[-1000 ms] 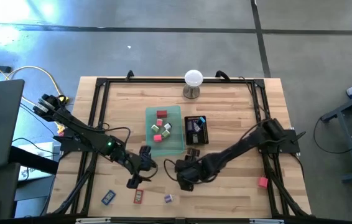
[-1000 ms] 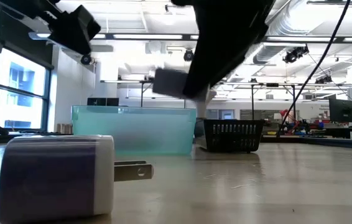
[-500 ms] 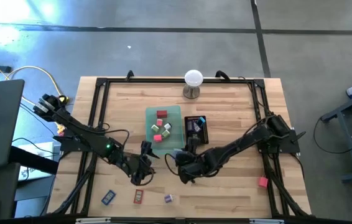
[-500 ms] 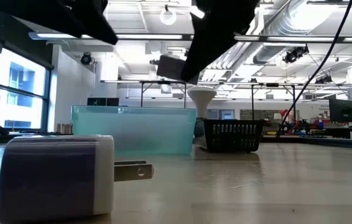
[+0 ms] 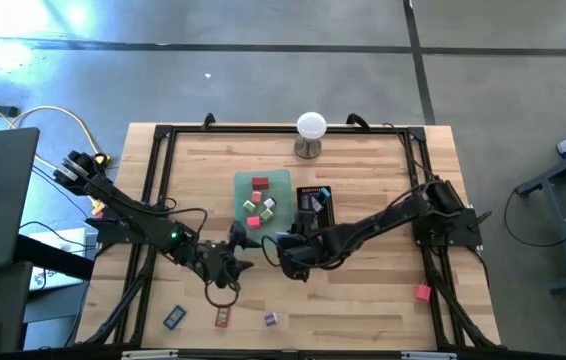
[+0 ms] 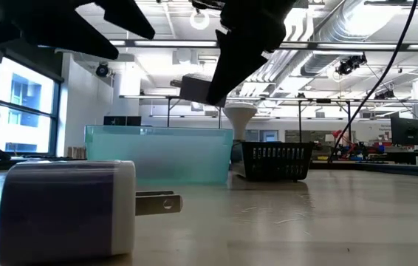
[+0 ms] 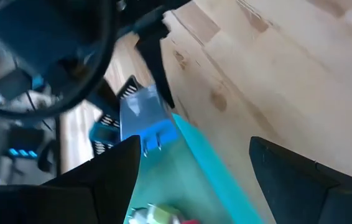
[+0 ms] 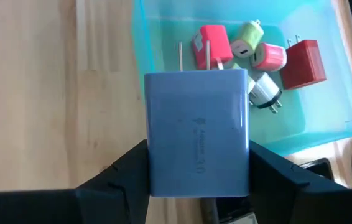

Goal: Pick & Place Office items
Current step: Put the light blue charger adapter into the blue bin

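So the blue charger made it to the tray

Right gripper (image 8: 198, 163), pinching the blue wall charger (image 8: 197, 144), had swung over the green tray (image 8: 140, 37); left gripper (image 7: 194, 163) hovered spread, empty.

Pale wooden counter (image 5: 363, 160) edged by a black metal frame (image 5: 160, 140), translucent green plastic tray (image 5: 281, 232) at its middle, black mesh tray (image 5: 327, 215) just beside it, white ball on a metal stand (image 5: 310, 133) near the far edge

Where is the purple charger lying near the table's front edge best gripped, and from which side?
Grip the purple charger across its blocky body, coming down from above. It lies flat on the table with its prongs pointing sideways, so keep off that end.
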`<state>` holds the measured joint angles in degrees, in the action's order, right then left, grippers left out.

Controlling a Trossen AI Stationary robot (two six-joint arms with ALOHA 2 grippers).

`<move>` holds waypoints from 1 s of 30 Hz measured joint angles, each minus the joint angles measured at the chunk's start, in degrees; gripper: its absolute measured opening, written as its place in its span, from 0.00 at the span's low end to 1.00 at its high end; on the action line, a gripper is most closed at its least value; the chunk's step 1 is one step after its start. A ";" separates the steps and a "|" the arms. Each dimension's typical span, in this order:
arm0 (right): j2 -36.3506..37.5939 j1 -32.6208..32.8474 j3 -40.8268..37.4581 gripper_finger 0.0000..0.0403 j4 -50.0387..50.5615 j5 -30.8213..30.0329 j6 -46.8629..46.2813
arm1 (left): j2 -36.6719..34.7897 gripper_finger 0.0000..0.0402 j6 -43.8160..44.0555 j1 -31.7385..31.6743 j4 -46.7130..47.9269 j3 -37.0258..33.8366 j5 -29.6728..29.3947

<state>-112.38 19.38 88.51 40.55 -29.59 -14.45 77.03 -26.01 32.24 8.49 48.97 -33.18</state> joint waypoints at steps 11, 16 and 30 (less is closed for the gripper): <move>0.02 -2.49 0.04 0.48 -3.23 6.98 5.41 | 0.00 0.73 -9.00 -2.30 -0.87 0.00 0.01; 0.02 -4.43 0.04 0.48 -4.33 10.70 7.40 | 0.61 0.73 -13.90 -4.69 -0.80 0.02 -0.26; 0.11 -6.61 0.04 0.48 -8.79 18.48 8.96 | 4.59 0.73 -18.01 -6.85 -3.14 0.04 -1.52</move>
<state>-112.27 12.77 88.55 31.76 -11.11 -5.50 81.63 -44.02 25.39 5.35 49.01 -34.70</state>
